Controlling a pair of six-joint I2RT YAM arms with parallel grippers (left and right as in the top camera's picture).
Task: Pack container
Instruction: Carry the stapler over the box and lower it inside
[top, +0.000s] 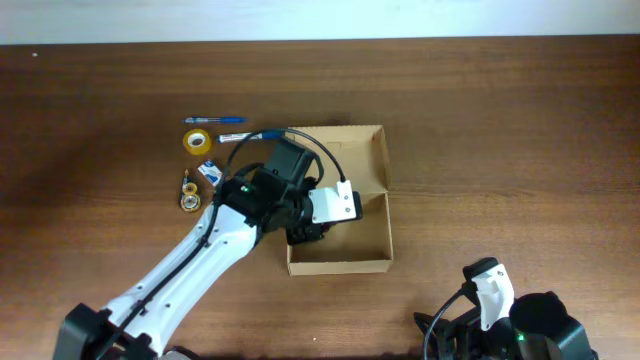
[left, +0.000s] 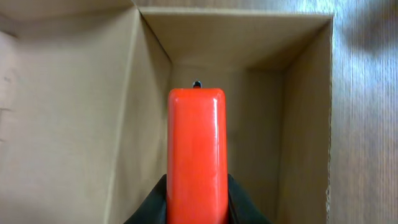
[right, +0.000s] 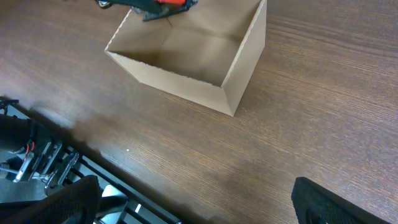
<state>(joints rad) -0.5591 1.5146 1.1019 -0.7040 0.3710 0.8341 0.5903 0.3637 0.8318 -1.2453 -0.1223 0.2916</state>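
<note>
Left claw was pinched on an orange item, a dark finger pressed to each side of its near end. The item hung above the open container, which stood mid-table. Its dark tip pointed at the far corner, and cardboard walls stood below on both sides. The item did not touch the floor of the box.

Probable faults:
- Release from height: the glossy bar might bounce or come to rest leaning against a wall, which would take up space needed for later items.
- Further forward travel might drive the tip into the far wall and push the light, unrestrained box across the wood.
- A slanted withdrawal might catch the wrist on the rim or on the raised flap and tilt the box.

Right claw appeared spread and parked near the table edge, well apart from the box, so it offered no bracing. A yellow tape roll and a blue pen lay unpacked beside the box.
</note>
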